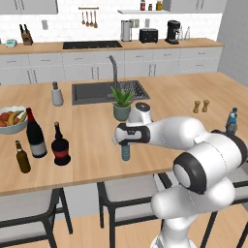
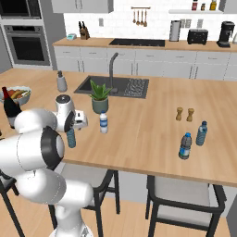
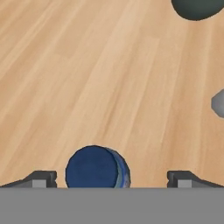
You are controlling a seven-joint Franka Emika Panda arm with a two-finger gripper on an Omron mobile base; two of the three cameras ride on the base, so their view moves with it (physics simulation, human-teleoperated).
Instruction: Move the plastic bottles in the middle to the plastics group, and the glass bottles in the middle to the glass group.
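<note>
The claw [image 3: 111,179] is hanging spread wide directly over the bluish bottle [image 3: 97,166], its cap sitting between the fingertips [image 3: 40,178] ungripped, while the white-label bottle [image 2: 103,122] is waiting just beside and the squat dark bottle [image 1: 60,146] is standing with the glass group.

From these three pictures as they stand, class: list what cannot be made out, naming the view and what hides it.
- Bluish bottle: in the left base view the hand covers its top; the hand view gives just its cap.
- Gripper: the hand view's bottom edge cuts off its fingers; how low they sit on the bottle is unclear.
- Wine bottle: right base view, lower part behind the arm.
- Labels: too small to read.
</note>
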